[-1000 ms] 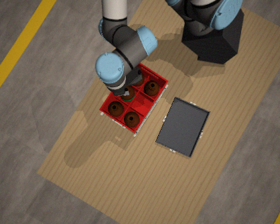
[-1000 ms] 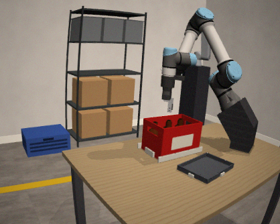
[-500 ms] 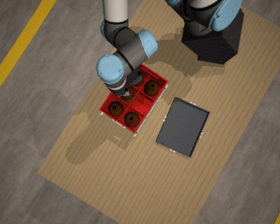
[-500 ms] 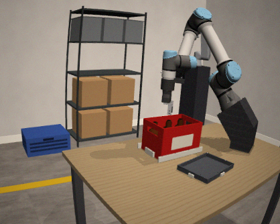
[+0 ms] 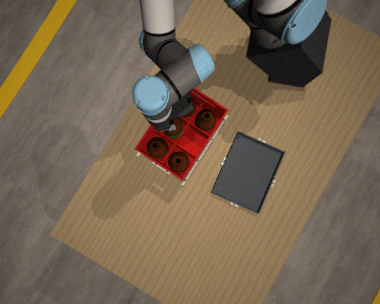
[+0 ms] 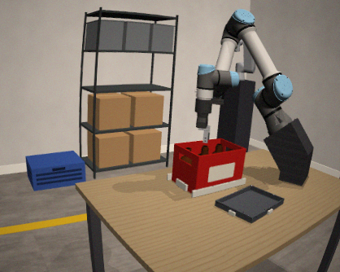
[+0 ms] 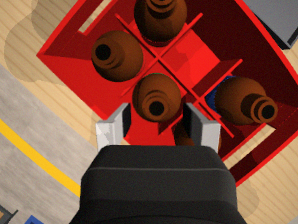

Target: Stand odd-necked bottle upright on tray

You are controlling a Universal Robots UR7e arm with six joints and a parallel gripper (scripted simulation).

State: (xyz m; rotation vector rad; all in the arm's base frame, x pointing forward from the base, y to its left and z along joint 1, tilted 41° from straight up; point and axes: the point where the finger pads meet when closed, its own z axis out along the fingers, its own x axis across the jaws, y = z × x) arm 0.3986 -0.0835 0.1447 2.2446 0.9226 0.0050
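Observation:
A red crate (image 5: 183, 134) stands on the wooden table and holds brown bottles upright in its cells. In the wrist view I see the crate (image 7: 168, 60) from above with a bottle (image 7: 157, 98) right between my fingers, two others (image 7: 117, 55) (image 7: 161, 11) further on, one (image 7: 245, 102) at the right, and a fifth (image 7: 184, 133) partly hidden by my right finger. My gripper (image 7: 156, 113) is open and empty, just above the crate, its fingertips still above the middle bottle's neck. In the side view it (image 6: 206, 138) hangs over the crate's back left. The dark grey tray (image 5: 248, 171) lies to the right of the crate.
The arm's black base (image 5: 290, 50) stands at the table's back. A shelf with cardboard boxes (image 6: 125, 122) and a blue box (image 6: 55, 169) stand on the floor behind the table. One crate cell (image 5: 200, 138) is without a bottle.

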